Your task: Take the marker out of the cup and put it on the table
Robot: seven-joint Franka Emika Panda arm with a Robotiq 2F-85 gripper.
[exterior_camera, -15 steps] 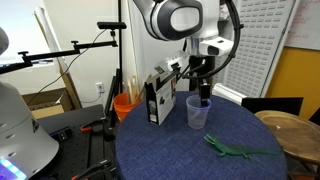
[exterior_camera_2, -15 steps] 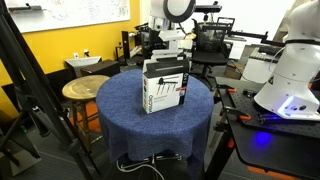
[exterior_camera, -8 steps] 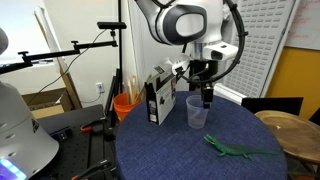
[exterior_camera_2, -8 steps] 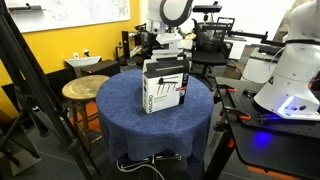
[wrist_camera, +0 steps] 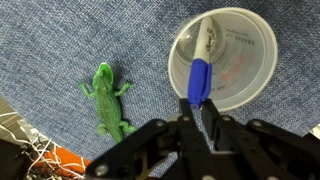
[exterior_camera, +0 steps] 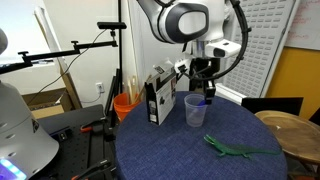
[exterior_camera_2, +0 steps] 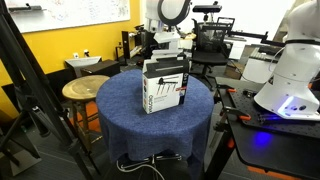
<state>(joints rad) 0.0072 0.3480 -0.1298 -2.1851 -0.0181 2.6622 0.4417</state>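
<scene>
The translucent whitish cup (wrist_camera: 255, 50) stands upright on the dark blue speckled table (wrist_camera: 60, 40). The blue marker (wrist_camera: 200, 72) leans inside it, its upper end sticking out over the rim. My gripper (wrist_camera: 196, 103) is shut on that upper end, straight above the cup. In an exterior view the gripper (exterior_camera: 207, 93) hangs over the cup (exterior_camera: 195, 113), with the marker (exterior_camera: 206, 101) showing blue at the rim and the table (exterior_camera: 180, 150) beneath. In an exterior view the carton (exterior_camera_2: 164, 85) hides the cup and the marker.
A green toy lizard (exterior_camera: 232, 150) lies on the cloth near the cup, also seen as the lizard (wrist_camera: 108, 100) in the wrist view. A black-and-white carton (exterior_camera: 157, 97) stands beside the cup. An orange bucket (exterior_camera: 125, 105) and a round wooden stool (exterior_camera: 285, 125) stand off the table.
The gripper came down slightly over the cup and its jaws closed on the marker's upper end. The cup has shifted slightly; the carton and lizard have not moved.
</scene>
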